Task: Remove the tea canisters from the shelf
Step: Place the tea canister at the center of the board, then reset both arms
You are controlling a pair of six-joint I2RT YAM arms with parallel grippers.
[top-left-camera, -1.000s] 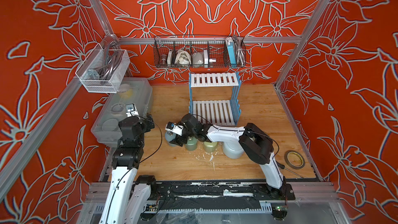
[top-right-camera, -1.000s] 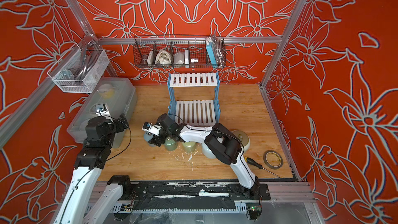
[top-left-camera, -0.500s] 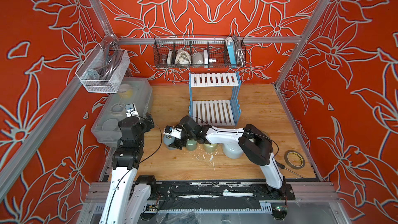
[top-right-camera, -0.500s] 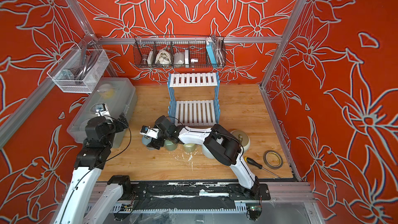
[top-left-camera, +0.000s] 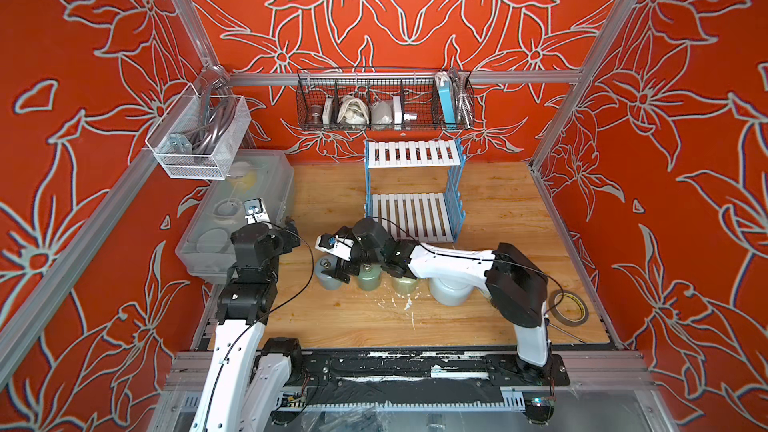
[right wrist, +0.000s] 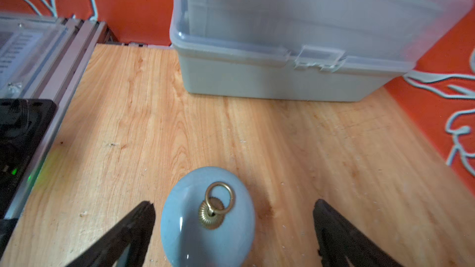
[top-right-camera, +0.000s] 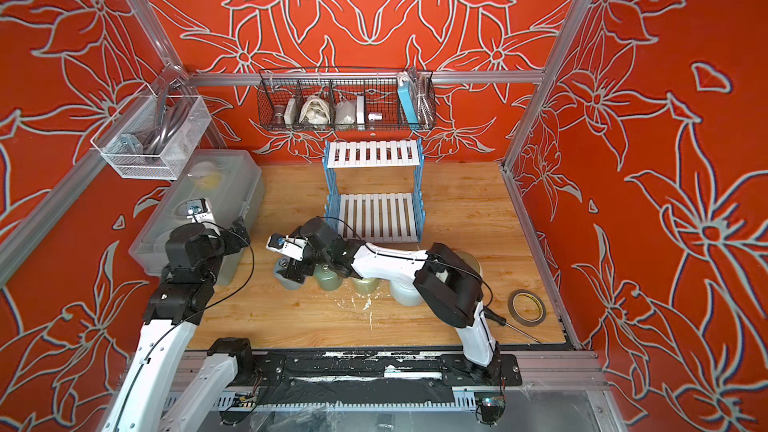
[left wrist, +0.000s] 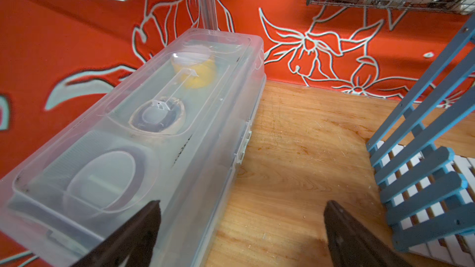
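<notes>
The right gripper [right wrist: 234, 202] holds its jaws wide apart above the grey-blue canister [right wrist: 198, 227], nine o'clock of the green canister [top-left-camera: 368, 283], not touching. The left gripper [left wrist: 243, 202] gapes too. Printed sheet [right wrist: 18, 47] nearby: unreadably blurred.

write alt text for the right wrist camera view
A small grey-blue tea canister with a brass ring on its lid stands on the wooden table below the open jaws of the right end effector. Behind it sits a clear plastic latched box against the red floral wall.
</notes>
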